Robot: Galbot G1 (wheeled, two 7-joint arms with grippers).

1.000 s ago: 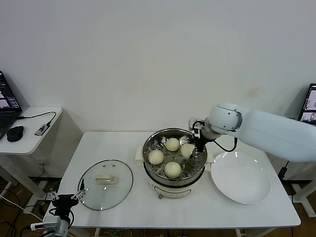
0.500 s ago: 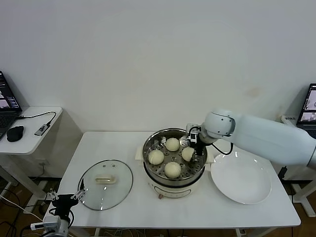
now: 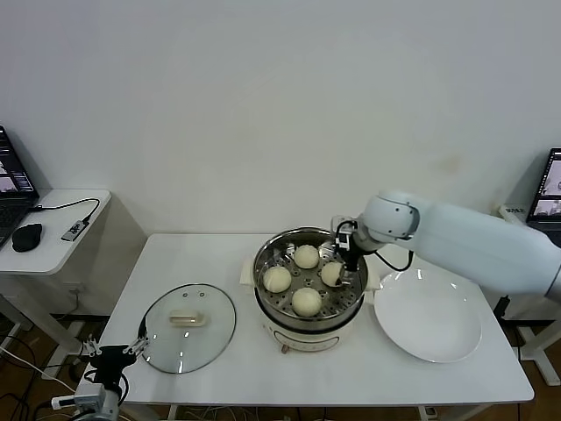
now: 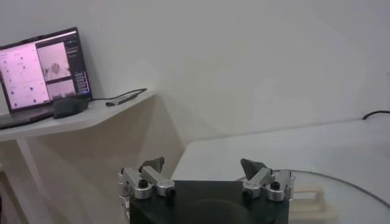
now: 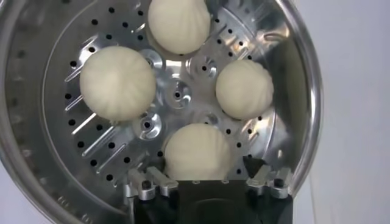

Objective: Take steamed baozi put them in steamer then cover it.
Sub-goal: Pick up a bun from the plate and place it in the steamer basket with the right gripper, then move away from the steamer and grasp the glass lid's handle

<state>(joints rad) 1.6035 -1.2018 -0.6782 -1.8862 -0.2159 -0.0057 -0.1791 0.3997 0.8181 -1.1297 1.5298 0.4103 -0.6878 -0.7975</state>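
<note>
At the far left a side desk (image 3: pixel 53 230) carries a laptop (image 3: pixel 13 189) and a mouse (image 3: pixel 26 236). Low at the table's (image 3: pixel 219 351) front left corner the left gripper (image 3: pixel 112 352) hangs parked, its fingers (image 4: pixel 151 165) spread apart with nothing between them. Just beside it the cover (image 3: pixel 188 326) lies flat on the table (handle up), well apart from the steamer (image 3: pixel 310 289). The steamer stands mid-table with all four baozi (image 3: pixel 306 301) resting on its perforated floor: one at the back, one on the left, one at the front, one on the right. The right gripper (image 3: pixel 344 252) hovers over the steamer's right side, directly above the rightmost bun; its fingers (image 5: pixel 258 170) are spread, with that bun between them in the wrist view, gripping nothing. Right of the steamer, just beside its base, lies a plate (image 3: pixel 428 315). A second laptop (image 3: pixel 550 186) shows at the far right edge.
</note>
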